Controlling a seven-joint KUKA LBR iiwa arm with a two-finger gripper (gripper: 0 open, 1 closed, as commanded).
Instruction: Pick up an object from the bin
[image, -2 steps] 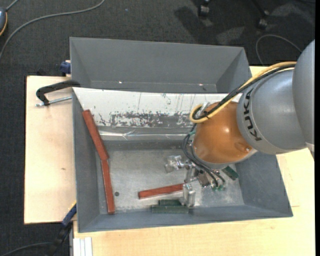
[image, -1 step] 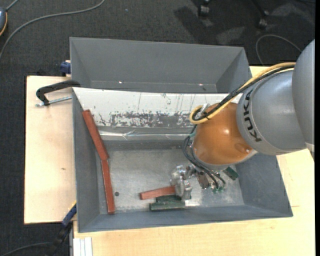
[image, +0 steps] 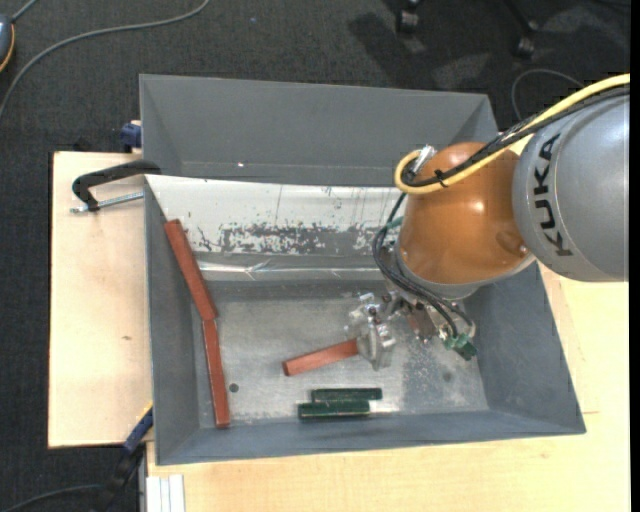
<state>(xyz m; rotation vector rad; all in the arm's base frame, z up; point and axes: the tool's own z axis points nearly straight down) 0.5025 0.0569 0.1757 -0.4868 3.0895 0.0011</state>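
My gripper (image: 374, 335) hangs low over the bin floor, right of centre, under the arm's orange cover. A short red-brown flat stick (image: 320, 358) lies slanted on the floor, and its right end reaches up to the gripper's lower left side. Whether the gripper touches the stick I cannot tell. A dark green bar (image: 340, 402) lies flat near the front wall, below and to the left of the gripper.
Two long red-brown strips lean along the left wall, one at the back (image: 190, 270) and one at the front (image: 215, 375). The arm and its cables cover the bin's right back part.
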